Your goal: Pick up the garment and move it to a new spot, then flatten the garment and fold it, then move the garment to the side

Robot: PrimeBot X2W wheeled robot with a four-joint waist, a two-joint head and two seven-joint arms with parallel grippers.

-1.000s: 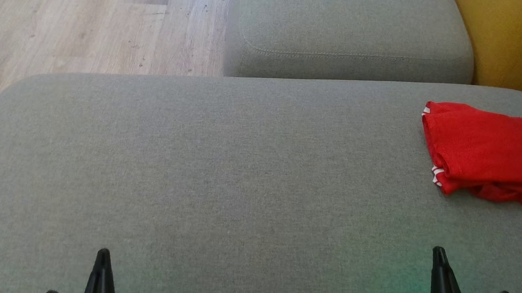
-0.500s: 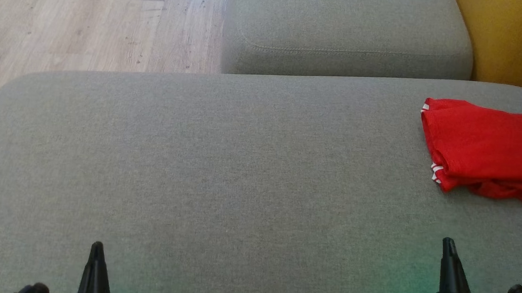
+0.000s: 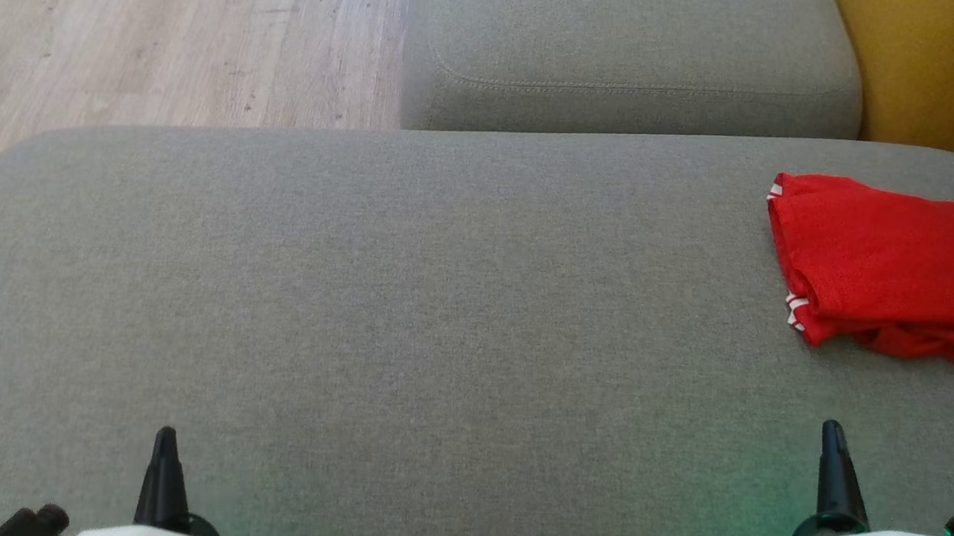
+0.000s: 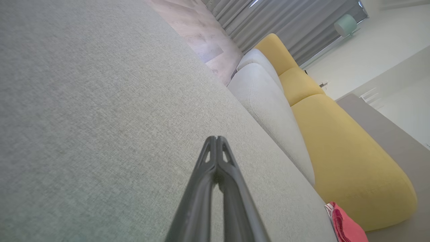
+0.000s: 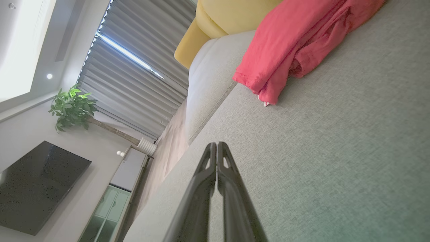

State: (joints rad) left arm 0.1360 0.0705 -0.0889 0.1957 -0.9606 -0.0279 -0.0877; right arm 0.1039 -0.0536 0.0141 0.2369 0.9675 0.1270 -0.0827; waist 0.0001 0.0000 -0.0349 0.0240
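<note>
Already folded, red garment (image 3: 892,261) on cushion (image 3: 440,299), far right

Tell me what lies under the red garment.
The folded red garment rests on the grey sofa cushion, near its right end. Whatever lies beneath its layers is covered.

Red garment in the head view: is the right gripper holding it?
No, the right gripper is shut and apart from the red garment.
</note>
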